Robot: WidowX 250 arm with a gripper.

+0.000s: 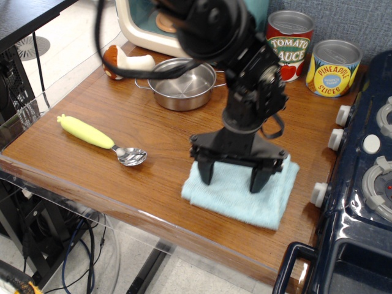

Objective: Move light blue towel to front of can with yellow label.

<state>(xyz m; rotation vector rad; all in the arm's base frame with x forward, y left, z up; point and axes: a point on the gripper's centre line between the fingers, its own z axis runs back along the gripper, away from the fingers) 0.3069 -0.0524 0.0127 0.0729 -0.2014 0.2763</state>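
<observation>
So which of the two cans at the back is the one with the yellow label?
The pineapple slices can, the right-hand one nearest the stove knobs. Its label is yellow with a blue oval, while the tomato sauce can to its left is red and green.

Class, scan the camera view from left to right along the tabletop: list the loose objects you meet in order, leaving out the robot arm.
Yellow-handled spoon → toy mushroom → steel pot → light blue towel → tomato sauce can → can with yellow label.
</observation>
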